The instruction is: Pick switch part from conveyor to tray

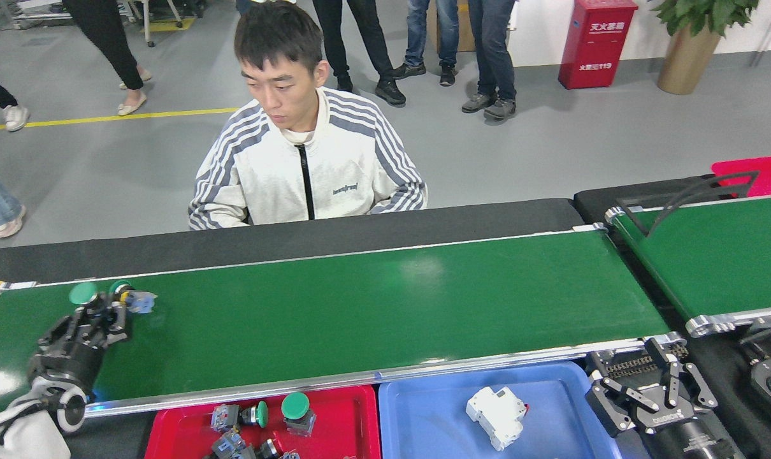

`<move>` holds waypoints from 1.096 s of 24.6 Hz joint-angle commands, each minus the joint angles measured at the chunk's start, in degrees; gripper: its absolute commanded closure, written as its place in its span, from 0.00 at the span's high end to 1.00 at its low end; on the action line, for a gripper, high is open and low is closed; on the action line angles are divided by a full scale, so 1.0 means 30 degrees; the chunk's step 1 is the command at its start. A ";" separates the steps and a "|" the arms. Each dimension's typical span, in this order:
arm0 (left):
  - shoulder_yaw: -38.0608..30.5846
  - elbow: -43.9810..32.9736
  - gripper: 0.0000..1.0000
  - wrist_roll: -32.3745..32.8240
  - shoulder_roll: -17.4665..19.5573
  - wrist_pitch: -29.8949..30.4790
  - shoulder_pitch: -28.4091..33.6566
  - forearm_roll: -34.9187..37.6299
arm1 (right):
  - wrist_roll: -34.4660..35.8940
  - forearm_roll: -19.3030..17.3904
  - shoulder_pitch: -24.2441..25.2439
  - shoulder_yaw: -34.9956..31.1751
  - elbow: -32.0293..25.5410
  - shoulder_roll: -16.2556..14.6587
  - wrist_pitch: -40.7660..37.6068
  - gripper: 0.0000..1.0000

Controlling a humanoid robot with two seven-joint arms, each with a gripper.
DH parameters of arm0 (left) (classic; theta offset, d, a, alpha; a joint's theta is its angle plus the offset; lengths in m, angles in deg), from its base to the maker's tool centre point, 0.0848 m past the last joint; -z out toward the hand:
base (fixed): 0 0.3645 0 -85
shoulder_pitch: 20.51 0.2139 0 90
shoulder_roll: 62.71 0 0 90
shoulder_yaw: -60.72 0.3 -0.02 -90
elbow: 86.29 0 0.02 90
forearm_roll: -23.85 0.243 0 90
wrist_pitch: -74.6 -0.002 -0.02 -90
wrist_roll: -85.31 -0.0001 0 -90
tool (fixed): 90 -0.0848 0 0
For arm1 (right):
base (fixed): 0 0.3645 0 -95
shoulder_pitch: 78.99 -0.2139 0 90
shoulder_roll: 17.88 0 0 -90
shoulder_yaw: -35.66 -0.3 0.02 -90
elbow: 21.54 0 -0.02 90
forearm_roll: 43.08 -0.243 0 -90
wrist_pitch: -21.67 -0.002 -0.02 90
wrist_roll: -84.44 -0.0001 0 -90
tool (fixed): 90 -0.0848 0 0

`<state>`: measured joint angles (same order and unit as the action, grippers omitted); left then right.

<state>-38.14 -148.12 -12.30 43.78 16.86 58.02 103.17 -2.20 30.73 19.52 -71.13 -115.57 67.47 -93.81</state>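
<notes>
The conveyor [360,306] runs across the middle of the head view. Two switch parts sit close together at its far left. One stands with a green mushroom cap [83,293]. The other [134,298] lies on its side with a pale blue body. My left gripper [108,309] holds the upright one, its dark fingers touching or nearly touching the other. Its jaws stand nearly closed. My right gripper [647,379] rests open off the belt's near right end, holding nothing. The red tray [353,414] below the belt holds several switch parts.
A blue tray [424,414] beside the red one holds a white breaker [497,415]. A person in a striped white jacket [309,172] sits behind the conveyor. A smaller green belt [717,255] with a black bracket lies at the right. Several people stand on the floor beyond.
</notes>
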 commanded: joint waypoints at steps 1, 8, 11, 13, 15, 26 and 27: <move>-0.0005 -0.3940 0.16 0.0893 -0.0254 0.2167 0.1830 -0.0482 | 0.0025 -0.0082 0.0004 -0.0411 -0.0267 -0.0152 0.0085 1.00; 0.1781 -1.2406 0.34 0.2416 -0.1250 0.3340 0.9241 -0.0863 | 0.0025 -0.0082 0.0033 -0.0704 -0.0267 -0.0093 0.0027 1.00; 0.1987 -1.2612 0.99 0.3677 -0.2041 0.2548 0.9359 -0.0775 | 0.0025 -0.0082 0.0033 -0.0704 -0.0267 -0.0093 0.0056 1.00; 0.2016 -1.2583 1.00 0.3823 -0.2246 0.2021 0.9300 -0.0804 | 0.0025 -0.0082 0.0033 -0.0762 -0.0267 -0.0093 0.0144 1.00; 0.1987 -1.2524 1.00 0.3823 -0.2305 0.1904 0.9300 -0.0804 | 0.0025 -0.0082 0.0063 -0.0733 -0.0267 -0.0034 0.0144 1.00; -0.3082 -1.2319 1.00 0.3794 -0.2656 -0.2901 0.8773 -0.0951 | 0.0025 -0.0112 0.0180 -0.0762 -0.0267 -0.0005 0.0173 1.00; -0.3638 -1.2173 1.00 0.3794 -0.2920 -0.2901 0.8773 -0.0951 | 0.0025 -0.0082 0.0238 -0.0791 -0.0267 -0.0005 0.0173 1.00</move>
<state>-47.52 -184.44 -0.50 35.43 9.28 84.71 100.51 -2.22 30.72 20.34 -73.10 -115.58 67.52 -93.56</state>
